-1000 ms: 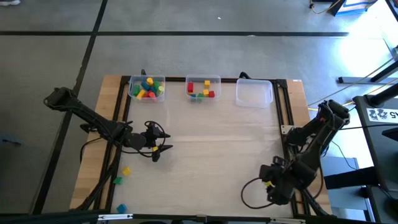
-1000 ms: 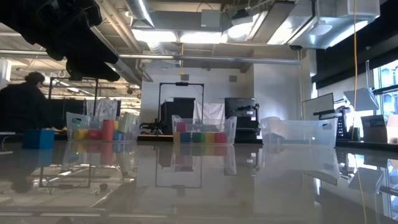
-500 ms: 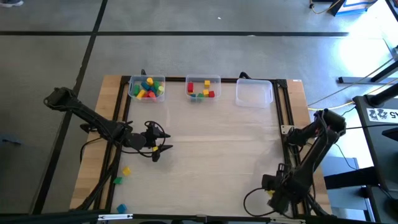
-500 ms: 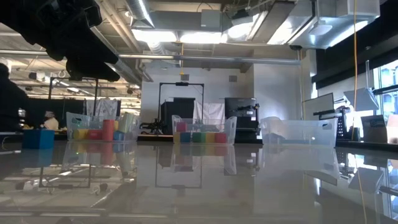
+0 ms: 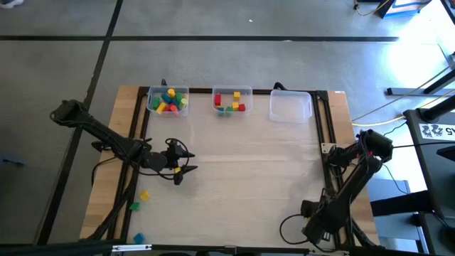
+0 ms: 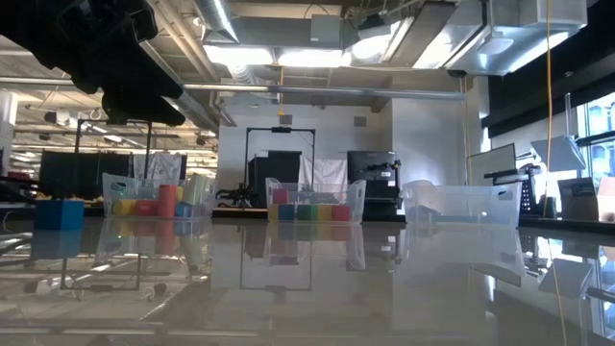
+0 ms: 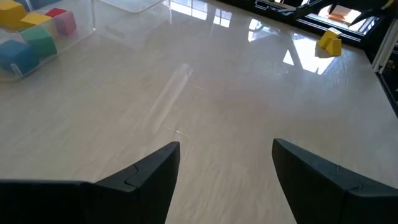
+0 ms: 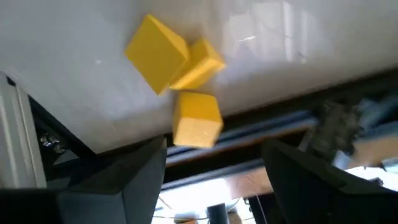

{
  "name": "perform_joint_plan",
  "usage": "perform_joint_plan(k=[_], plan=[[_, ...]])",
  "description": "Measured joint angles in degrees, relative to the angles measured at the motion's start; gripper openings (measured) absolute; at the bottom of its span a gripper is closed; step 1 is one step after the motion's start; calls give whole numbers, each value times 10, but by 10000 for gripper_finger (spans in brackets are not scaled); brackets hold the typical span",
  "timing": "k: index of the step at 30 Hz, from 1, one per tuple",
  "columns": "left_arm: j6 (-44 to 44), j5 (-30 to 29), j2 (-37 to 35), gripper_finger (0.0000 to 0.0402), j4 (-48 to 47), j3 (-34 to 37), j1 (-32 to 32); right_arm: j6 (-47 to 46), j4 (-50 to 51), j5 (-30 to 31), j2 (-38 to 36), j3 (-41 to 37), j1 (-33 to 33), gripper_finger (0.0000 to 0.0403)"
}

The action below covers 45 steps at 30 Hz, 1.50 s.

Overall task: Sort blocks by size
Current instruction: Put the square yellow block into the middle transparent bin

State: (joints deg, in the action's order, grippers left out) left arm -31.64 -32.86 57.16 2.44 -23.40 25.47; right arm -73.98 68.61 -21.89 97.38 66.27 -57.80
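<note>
Blocks (image 5: 168,100) fill two far bins; strays lie at the left near edge, and a yellow cube (image 8: 157,53) sits before the right gripper (image 8: 214,177) at the near right corner. Both grippers (left gripper (image 7: 225,171) mid-table) stand open, empty. Cube looks rigid, light, smooth; grip opposite flat faces.

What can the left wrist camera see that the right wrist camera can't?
Only the left wrist view shows the corner of a clear bin with blue, green, yellow and red blocks inside, a wide stretch of bare table, and the open left gripper holding nothing.

The right wrist view shows the open right gripper, also holding nothing, close to the table's edge and the dark frame beside it.

Both share a yellow block: far off in the left wrist view, right in front in the right wrist view.
</note>
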Motion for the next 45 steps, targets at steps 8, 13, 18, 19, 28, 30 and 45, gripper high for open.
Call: perform_joint_plan(k=[8, 13, 18, 19, 28, 30, 45], plan=[[1, 0, 0, 253, 0, 0, 0, 18, -76, -27, 0, -59, 0, 269], [1, 0, 0, 253, 0, 0, 0, 24, -109, -38, 0, -87, 0, 269], [1, 0, 0, 253, 0, 0, 0, 23, -156, -58, 0, -119, 0, 269], [1, 0, 0, 253, 0, 0, 0, 23, -160, -58, 0, -124, 0, 269], [1, 0, 0, 253, 0, 0, 0, 23, -195, -58, 0, -147, 0, 255], [1, 0, 0, 253, 0, 0, 0, 23, -196, -58, 0, -147, 0, 232], [1, 0, 0, 253, 0, 0, 0, 55, -203, -59, -2, -141, 1, 136]])
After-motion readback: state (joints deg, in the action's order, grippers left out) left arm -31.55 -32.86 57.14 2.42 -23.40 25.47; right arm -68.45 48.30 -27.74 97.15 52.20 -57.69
